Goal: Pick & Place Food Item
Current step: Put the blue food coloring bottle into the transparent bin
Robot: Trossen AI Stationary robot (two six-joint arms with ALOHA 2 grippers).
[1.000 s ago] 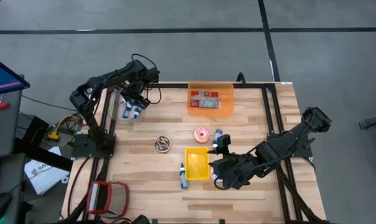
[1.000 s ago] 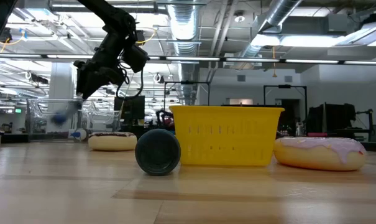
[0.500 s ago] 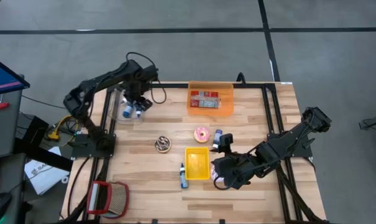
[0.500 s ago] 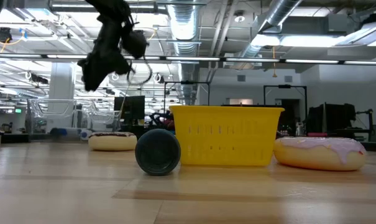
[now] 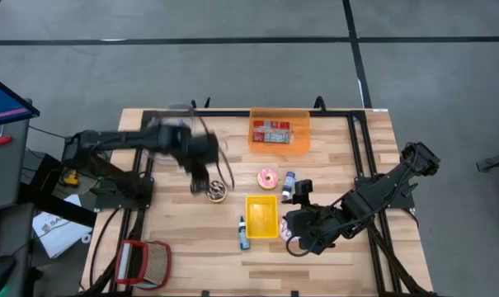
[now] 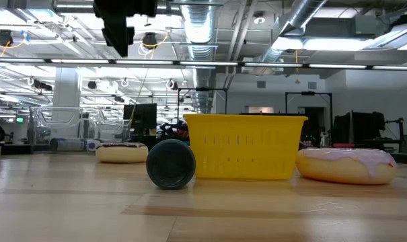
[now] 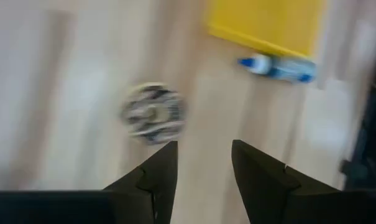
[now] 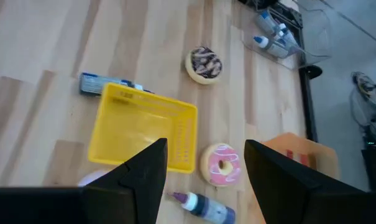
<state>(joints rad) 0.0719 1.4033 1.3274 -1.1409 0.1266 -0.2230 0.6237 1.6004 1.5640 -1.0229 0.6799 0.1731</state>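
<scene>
A chocolate-topped donut [image 5: 217, 191] [image 7: 153, 113] [image 6: 121, 152] lies flat on the wooden table left of the yellow basket [image 5: 261, 216] [image 6: 247, 146]. A pink-iced donut [image 5: 268, 176] [image 8: 220, 165] lies just beyond the basket's far side. My left gripper [image 5: 201, 171] [image 7: 203, 167] hangs high over the table beside the chocolate donut, open, with nothing between its fingers. My right gripper [image 5: 290, 237] [image 8: 205, 149] waits open, raised, at the basket's right side.
An orange bin [image 5: 279, 132] with packets stands at the far edge. One blue bottle [image 5: 243, 235] [image 6: 171, 163] lies against the basket's left side, and another bottle [image 5: 289, 181] lies right of the pink donut. A clear container [image 8: 279, 34] with bottles stands far left.
My left gripper has swung fast from the clear container at the far left toward the table's middle and near side, rising and rolling its wrist. It now hangs beside the chocolate donut. A blue bottle has come down into the clear container; nothing else on the table has moved.
</scene>
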